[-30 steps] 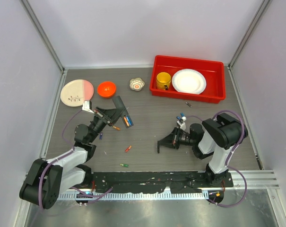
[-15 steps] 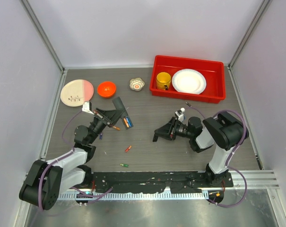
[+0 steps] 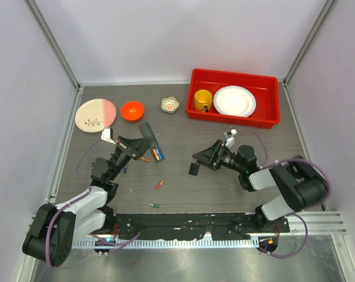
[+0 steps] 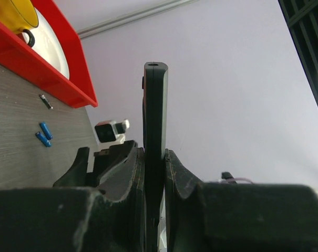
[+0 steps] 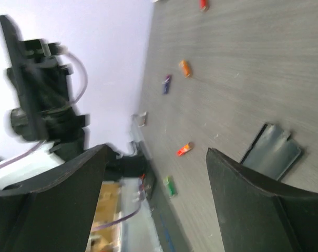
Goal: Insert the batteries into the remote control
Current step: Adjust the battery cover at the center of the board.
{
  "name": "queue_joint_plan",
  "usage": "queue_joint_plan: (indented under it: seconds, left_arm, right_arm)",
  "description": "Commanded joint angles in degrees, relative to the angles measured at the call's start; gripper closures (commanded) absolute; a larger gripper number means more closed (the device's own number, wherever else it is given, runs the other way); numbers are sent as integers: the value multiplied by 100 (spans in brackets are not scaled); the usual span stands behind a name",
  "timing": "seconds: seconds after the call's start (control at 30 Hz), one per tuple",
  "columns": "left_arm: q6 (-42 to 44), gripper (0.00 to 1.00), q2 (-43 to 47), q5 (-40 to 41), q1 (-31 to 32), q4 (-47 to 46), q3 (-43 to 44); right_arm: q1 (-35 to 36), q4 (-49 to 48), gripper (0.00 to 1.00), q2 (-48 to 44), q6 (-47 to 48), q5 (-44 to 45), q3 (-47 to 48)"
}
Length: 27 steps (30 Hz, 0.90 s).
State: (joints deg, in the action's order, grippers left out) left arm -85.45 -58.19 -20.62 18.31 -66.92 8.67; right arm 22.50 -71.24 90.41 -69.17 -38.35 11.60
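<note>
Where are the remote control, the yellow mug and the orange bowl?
remote control (image 4: 155, 113): left wrist view, middle of its narrow edge.
yellow mug (image 3: 202, 99): top external view, its opening.
orange bowl (image 3: 132, 110): top external view, its centre.

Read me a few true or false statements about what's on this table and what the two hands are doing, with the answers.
1. The left hand grips the remote control. True.
2. The right hand is shut on a battery. False: it is open and holds nothing.
3. The yellow mug sits in the red tray. True.
4. The green battery lies in the red tray. False: it lies on the table, outside the tray.
</note>
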Motion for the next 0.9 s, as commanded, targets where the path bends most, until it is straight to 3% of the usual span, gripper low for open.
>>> queue_joint_plan:
  seconds: [0.0, 0.03, 0.07, 0.37, 0.43, 0.47, 0.6, 0.67, 0.73, 0.87]
  left_arm:
    - [28, 100, 150, -73, -2, -68, -58]
    - [63, 100, 159, -82, -2, -41, -67]
    - [81, 100, 159, -91, -2, -15, -67]
    - [99, 100, 518, -135, 6, 292, -190]
    - [186, 100, 694, -118, 6, 608, -234]
    - [213, 100, 878, -91, -2, 731, -243]
    - [353, 100, 1310, 32, -2, 1268, -322]
    - [327, 100, 1337, 15, 6, 1251, -357]
    - [318, 100, 1337, -29, 6, 1269, -366]
    - [274, 100, 1346, -56, 6, 1251, -445]
  right_arm:
    - [1065, 4246, 17, -1786, 2595, 1656, 1060]
    - [1524, 5233, 15, -2008, 3541, 2403, 1795]
    - [1799, 6392, 11, -2149, 3716, 3481, 2098]
    - [2135, 9150, 7, -1808, 3024, 5818, 3340]
    - [2345, 9531, 6, -1799, 2848, 6956, 3506]
    - [2477, 9872, 1, -1799, 2769, 7277, 3560]
    - [2443, 10025, 0, -1948, 1919, 7991, 3412]
    - [2408, 9578, 2, -2150, 1959, 7791, 3148]
    - [2408, 9035, 12, -2160, 2407, 7065, 3103]
    - [2767, 9663, 12, -1142, 2584, 7586, 3971]
